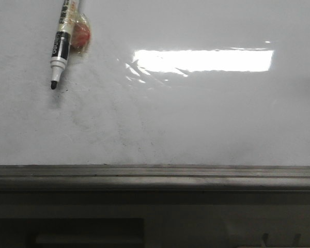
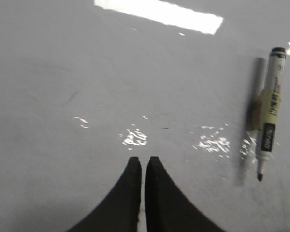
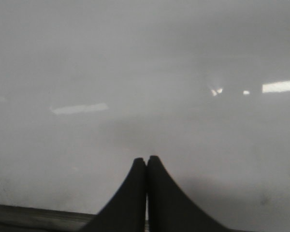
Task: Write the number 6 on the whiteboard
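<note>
The whiteboard point(image 1: 196, 119) fills the front view, glossy white with faint grey smudges; no number 6 is in view on it. An uncapped black-tipped marker point(image 1: 62, 44) lies at the board's far left, tip toward the ledge. In the left wrist view the same marker point(image 2: 269, 111) lies off to the side of my left gripper point(image 2: 143, 159), which is shut with nothing between its fingers and well apart from it. My right gripper point(image 3: 146, 158) is shut and empty over bare whiteboard point(image 3: 135, 58). Neither gripper shows in the front view.
A small red lump point(image 1: 81, 33) under clear tape sits against the marker's barrel. A grey metal ledge point(image 1: 155, 175) runs along the board's near edge, and it also shows as the dark ledge point(image 3: 29, 215) by my right gripper. Lamp glare point(image 1: 204, 59) lies mid-board.
</note>
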Controlling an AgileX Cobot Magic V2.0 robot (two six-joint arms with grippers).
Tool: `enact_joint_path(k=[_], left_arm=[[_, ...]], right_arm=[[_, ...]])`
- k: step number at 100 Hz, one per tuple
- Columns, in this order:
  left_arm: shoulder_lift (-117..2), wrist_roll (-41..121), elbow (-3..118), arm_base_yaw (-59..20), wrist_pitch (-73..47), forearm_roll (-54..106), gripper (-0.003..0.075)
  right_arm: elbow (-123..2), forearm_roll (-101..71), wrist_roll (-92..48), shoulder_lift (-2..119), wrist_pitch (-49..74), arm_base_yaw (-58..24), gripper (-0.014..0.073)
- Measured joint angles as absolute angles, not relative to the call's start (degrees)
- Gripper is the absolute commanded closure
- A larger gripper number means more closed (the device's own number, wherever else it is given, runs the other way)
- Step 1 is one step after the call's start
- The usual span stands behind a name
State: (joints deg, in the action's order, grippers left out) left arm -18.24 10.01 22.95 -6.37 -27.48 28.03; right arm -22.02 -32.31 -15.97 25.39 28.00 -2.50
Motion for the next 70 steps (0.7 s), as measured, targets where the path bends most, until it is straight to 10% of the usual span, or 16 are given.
enact_joint_path(k=[18,32,70], left_arm=[[-23.3,12.3,24.2,-14.0,-26.7,29.6,0.0489],[-28.6,12.7,24.3,-19.2,-22.4,32.2,0.0222],[-49.1,12.8,28.8,-39.0,-4.3,33.2,0.0263]], right_arm=[[-24.7,-32.2,-16.8,29.4,30.7,-2.5,0.0181],[-24.9,-32.1,-16.9,30.2,31.2,-2.5,0.0146],[-24.9,-32.1,-17.2,30.2,31.4,-2.5,0.0148]])
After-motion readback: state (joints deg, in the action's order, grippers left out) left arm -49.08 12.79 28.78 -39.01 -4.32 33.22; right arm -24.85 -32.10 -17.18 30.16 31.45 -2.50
